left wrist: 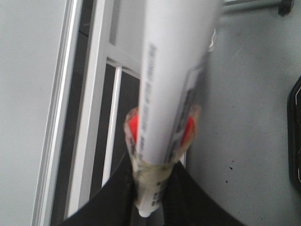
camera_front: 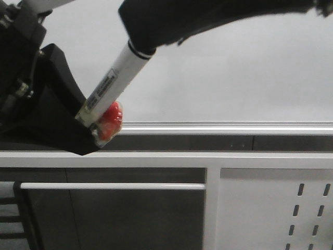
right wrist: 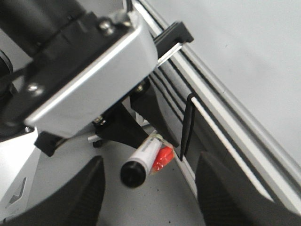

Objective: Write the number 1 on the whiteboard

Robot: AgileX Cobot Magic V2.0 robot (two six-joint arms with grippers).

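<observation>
White marker (camera_front: 115,74) clamped in left gripper (camera_front: 99,130), above whiteboard (camera_front: 234,67).

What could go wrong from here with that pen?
The left gripper grips the marker only near its rear end, so pressing on the whiteboard might tilt it and bend the stroke. In the front view a dark arm hides the marker's front end; the two arms look close and could bump.

Flat, dim, even light; soft grain throughout; marker (left wrist: 176,94) blurred in left wrist view; whiteboard (camera_front: 234,67) shows no glare.
</observation>
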